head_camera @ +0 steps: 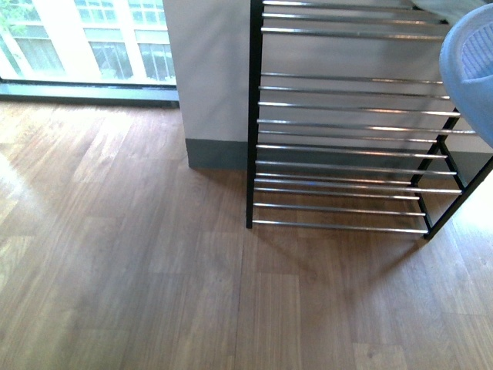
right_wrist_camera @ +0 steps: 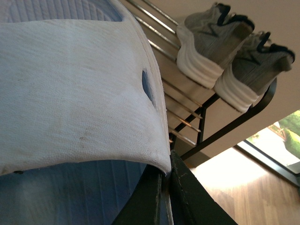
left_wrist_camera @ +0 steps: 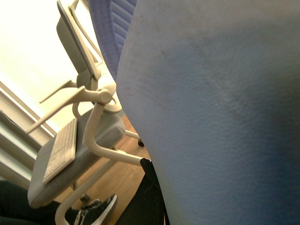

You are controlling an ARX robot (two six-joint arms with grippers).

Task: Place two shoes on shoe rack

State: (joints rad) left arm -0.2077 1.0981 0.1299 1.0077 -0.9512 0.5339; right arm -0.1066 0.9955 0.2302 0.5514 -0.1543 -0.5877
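Right gripper (right_wrist_camera: 165, 192) pinches the pebbly, curved pale-blue rubber slide (right_wrist_camera: 70, 93) near the chrome-barred shoe rack (head_camera: 339, 166); left gripper (left_wrist_camera: 149, 192), shut.

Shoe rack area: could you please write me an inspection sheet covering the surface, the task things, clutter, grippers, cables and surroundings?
Surface: wooden floor, nothing lying on it in the front view.
Job's things: shoe rack, its tiers in the front view hold nothing but a partly seen grey sneaker at the top; grey sneakers stand side by side on one tier in the right wrist view; right slide and left slide are off the rack.
Clutter: nothing seen.
Grippers: right gripper shut on the right slide's edge; left gripper shows only a dark part beside the left slide, but is shut.
Cables: nothing seen.
Surroundings: window, grey wall, office chair, a person's black shoe.
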